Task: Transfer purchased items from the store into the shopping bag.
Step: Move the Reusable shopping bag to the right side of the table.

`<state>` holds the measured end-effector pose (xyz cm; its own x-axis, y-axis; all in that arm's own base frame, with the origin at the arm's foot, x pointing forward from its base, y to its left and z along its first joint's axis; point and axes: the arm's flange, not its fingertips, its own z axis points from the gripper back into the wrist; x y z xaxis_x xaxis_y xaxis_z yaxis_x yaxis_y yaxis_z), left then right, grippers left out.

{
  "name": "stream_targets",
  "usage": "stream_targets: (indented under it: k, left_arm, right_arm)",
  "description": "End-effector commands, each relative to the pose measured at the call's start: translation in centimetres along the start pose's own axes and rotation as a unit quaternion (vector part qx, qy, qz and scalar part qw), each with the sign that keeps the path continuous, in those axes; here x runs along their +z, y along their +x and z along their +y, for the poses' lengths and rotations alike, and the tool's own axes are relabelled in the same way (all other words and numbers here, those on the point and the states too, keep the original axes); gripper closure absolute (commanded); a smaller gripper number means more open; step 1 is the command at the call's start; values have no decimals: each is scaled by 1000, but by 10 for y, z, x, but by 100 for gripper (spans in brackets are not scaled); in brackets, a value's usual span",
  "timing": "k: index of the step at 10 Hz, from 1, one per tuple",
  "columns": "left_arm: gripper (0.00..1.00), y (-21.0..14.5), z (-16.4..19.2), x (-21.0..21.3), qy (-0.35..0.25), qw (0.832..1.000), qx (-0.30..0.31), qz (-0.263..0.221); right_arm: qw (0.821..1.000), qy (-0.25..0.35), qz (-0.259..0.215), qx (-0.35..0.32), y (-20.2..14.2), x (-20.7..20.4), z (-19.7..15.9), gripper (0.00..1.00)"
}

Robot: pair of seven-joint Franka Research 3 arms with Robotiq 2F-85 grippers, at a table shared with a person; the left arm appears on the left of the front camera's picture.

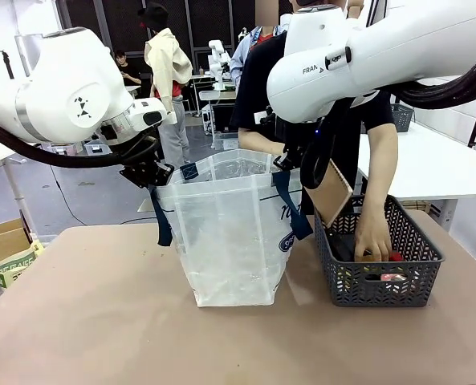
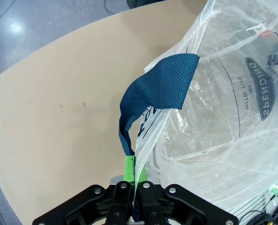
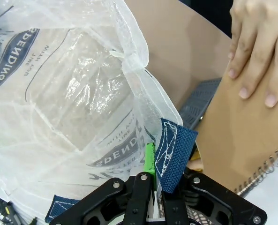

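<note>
A translucent shopping bag stands at the middle of the table, its mouth spread between two robot arms. The left gripper is pinched fully closed on the rim at the bag's left side, beside a navy strap, and the right gripper is clamped the same way on the opposite rim. The film looks thin, light and limp, likely to sag shut unless taken at the hemmed rim by the strap stitching. Just beside the bag, towards the table's right edge, sits the dark grey basket. There a person's hand reaches among small goods while the other hand steadies a brown spiral notebook, which looks stiff, flat and light, probably best gripped by its edges and slid in edgewise
</note>
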<state>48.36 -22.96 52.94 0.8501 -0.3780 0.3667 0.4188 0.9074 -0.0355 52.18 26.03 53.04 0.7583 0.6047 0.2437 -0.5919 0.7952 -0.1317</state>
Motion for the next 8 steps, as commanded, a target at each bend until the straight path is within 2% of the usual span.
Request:
stream_targets:
  k: [1, 8]
  left_arm:
    - [100, 1, 1, 1, 5, 1000, 1, -1]
    - [100, 1, 1, 1, 5, 1000, 1, -1]
  right_arm:
    - [1000, -1, 6, 0, -2, 1, -1, 100]
    - [1000, -1, 6, 0, -2, 1, -1, 100]
